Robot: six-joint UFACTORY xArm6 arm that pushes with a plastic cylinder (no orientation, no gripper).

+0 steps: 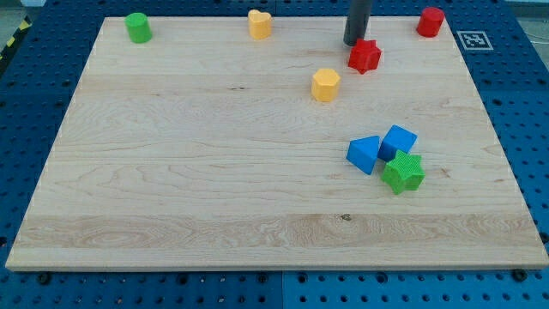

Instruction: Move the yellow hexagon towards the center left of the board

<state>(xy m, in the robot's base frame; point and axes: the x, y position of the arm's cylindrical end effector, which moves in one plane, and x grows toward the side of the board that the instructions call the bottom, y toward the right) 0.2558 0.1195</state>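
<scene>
Jawless bare rod, my tip (353, 44) just beside the red block (364, 57); yellow hexagon (325, 85) lower-left, apart.

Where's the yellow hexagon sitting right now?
The yellow hexagon sits right of centre in the board's upper half, just below-left of the red star, where my tip rests.

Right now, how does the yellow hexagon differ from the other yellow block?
The yellow hexagon has flat sides; the yellow heart is lobed. The yellow hexagon sits farther in, near the red star and my tip; the yellow heart sits by the top edge. Both are yellow.
</scene>
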